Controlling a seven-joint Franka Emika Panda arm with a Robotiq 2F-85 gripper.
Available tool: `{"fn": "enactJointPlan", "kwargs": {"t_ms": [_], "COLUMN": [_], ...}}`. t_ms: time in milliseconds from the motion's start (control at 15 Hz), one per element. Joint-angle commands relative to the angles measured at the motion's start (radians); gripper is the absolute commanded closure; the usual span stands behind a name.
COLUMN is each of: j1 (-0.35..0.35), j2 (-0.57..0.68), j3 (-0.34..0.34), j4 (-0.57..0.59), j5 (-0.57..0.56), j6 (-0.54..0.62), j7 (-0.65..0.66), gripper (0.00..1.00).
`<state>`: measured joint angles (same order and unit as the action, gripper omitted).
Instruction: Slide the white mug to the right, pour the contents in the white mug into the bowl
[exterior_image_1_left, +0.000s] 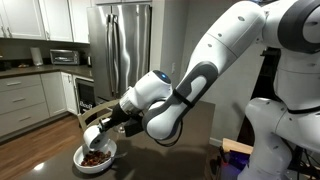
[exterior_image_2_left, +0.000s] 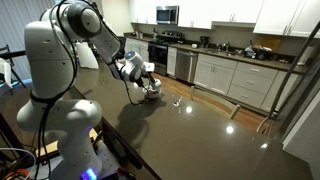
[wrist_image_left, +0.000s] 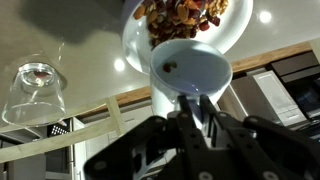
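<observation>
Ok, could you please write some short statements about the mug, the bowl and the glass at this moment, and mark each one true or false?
1. The gripper is shut on the white mug. True.
2. The white mug stands upright on the table. False: it is held in the air, tilted over the bowl.
3. The bowl has brown food pieces in it. True.
4. The clear glass lies inside the bowl. False: it sits on the table, apart from the bowl.
</observation>
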<state>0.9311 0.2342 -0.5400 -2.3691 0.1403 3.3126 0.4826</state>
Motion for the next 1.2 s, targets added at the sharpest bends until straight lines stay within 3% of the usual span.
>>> {"fn": "enactJointPlan", "kwargs": {"t_ms": [0, 467, 733, 867, 933, 1133], "j1": [-0.017, -0.051, -0.078, -0.067, -0.051, -0.054], "j2": [-0.06, -0.146, -0.205, -0.178, -0.174, -0.174], "j3": [0.016, 0.069, 0.127, 0.104, 0.101, 0.094], "j4": [0.003, 0.009, 0.017, 0.031, 0.013, 0.014], "j5": [0.006, 0.051, 0.183, 0.19, 0.164, 0.166], "j6": [-0.053, -0.19, -0.288, -0.266, -0.256, -0.256], "j7": [0.013, 0.018, -0.032, -0.014, 0.006, 0.006], "gripper": [0.93, 0.93, 0.94, 0.93, 0.85, 0.85]}}
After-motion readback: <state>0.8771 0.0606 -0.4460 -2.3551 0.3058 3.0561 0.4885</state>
